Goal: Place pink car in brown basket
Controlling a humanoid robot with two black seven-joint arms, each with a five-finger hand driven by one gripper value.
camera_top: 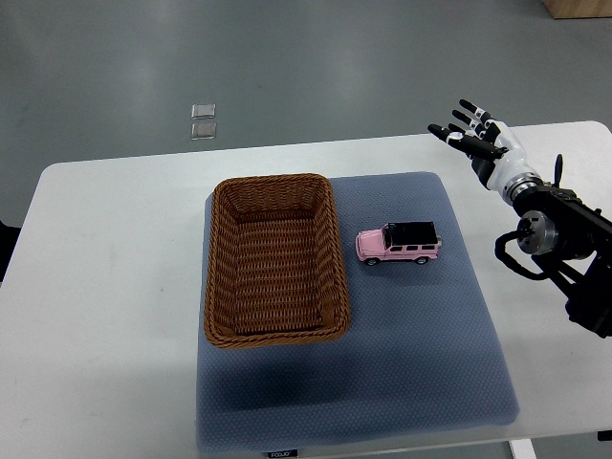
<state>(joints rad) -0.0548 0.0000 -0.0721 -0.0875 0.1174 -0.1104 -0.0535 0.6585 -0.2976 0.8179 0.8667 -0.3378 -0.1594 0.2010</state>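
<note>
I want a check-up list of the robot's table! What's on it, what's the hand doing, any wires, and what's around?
Surface: white table with a blue-grey mat lying on it.
Job's things: pink car with a black roof stands on the mat, just right of the brown basket, not touching it. The basket is empty.
Clutter: nothing seen on the table.
Hands: right hand is raised over the table's far right corner, fingers spread, holding nothing. Left hand is not in view.
Cables: a black cable loop hangs at the right arm's wrist.
Surroundings: grey floor with two small clear squares on it; a wooden piece at the top right corner.
</note>
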